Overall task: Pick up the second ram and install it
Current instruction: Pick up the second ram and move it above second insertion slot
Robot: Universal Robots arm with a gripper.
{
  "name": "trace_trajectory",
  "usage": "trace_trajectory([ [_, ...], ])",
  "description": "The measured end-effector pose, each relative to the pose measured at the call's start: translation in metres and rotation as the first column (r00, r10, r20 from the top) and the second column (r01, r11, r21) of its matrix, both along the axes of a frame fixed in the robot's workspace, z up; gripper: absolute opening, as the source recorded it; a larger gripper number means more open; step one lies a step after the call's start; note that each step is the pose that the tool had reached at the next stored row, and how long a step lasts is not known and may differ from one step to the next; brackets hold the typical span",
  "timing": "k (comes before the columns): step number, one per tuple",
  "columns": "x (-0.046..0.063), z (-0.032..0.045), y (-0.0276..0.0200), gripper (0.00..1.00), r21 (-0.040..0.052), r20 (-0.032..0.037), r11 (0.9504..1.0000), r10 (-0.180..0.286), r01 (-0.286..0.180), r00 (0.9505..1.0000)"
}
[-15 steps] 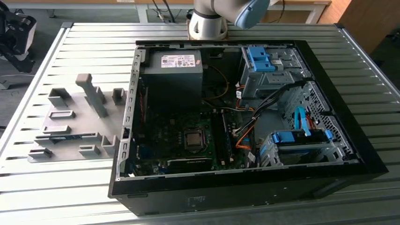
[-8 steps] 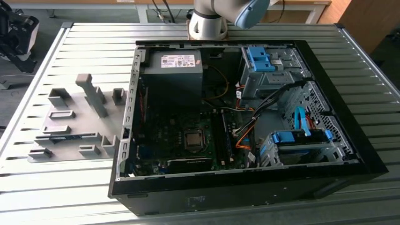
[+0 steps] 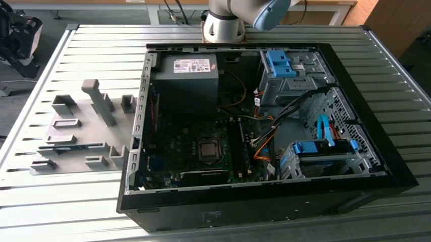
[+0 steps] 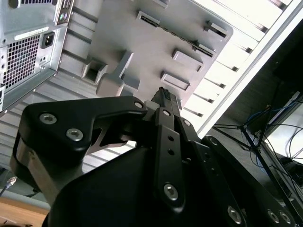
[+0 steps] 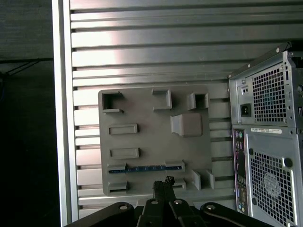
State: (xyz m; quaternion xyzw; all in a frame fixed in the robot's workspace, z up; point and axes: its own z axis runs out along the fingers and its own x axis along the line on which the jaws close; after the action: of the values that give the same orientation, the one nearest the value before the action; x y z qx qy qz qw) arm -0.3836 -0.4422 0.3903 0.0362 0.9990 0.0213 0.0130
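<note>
I see the gripper (image 5: 163, 183) clenched on nothing, hovering over the grey plate (image 5: 142, 113). The ram (image 5: 142, 169) lies slotted there, at the exterior view's lower left, beside the computer case (image 3: 269, 206).

The ram (image 5: 142, 168) is a long, narrow blue-green stick. It stands on its long edge in a slot of the grey fixture (image 5: 147, 137), and each end is tucked against a raised grey block. In the exterior view it lies on the tabletop's left part, apart from the open computer case (image 3: 377, 166).
</note>
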Motion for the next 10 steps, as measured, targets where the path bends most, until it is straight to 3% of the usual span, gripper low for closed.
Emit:
trace_trajectory([
  [3,0.0,0.0,0.0,0.11,-0.0001,0.0,1.0,0.005,-0.005,1.0],
  [7,0.0,0.0,0.0,0.11,0.0,0.0,0.998,0.063,-0.063,0.998],
  [10,0.0,0.0,0.0,0.11,0.0,0.0,0.9974,0.072,-0.072,0.9974],
])
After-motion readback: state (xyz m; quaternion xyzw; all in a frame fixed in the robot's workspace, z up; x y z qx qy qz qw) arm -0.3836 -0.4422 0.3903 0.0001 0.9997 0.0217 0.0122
